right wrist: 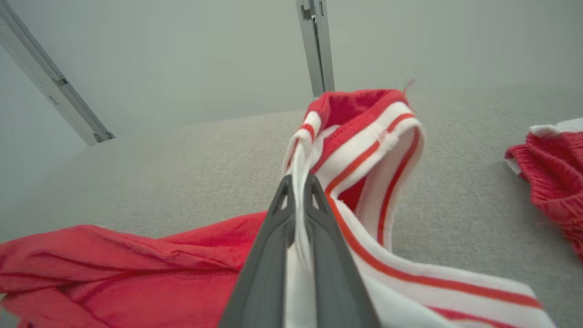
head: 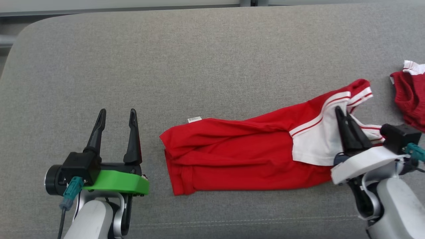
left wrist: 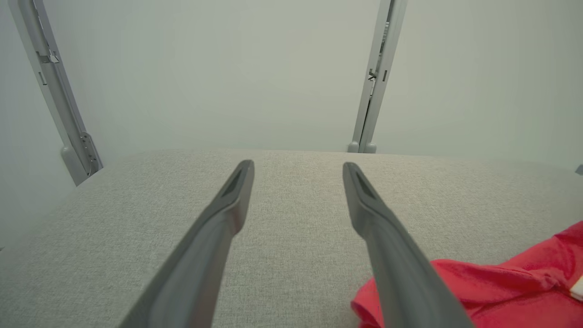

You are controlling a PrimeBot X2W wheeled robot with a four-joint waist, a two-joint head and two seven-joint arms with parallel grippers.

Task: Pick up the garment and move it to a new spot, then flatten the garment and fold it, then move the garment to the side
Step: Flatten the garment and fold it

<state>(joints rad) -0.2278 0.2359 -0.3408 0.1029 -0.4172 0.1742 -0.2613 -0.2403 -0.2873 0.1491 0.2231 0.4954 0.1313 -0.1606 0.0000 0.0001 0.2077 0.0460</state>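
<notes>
Lifting is best done slowly, the white-trimmed red cloth garment [head: 239, 156] being pinched by the right claw [head: 342, 112], the left claw [head: 118, 111] spread.

In the head view, the white, striped end of the garment [head: 239, 159] is partly covered by the right gripper [head: 342, 112], and the fabric pinched between its closed fingers is hidden there. The print on the small white label [head: 194, 119] is too small to be read. A second red cloth [head: 410, 96] is cut off by the right edge. In the left wrist view, the garment is cropped at the lower right corner.
</notes>
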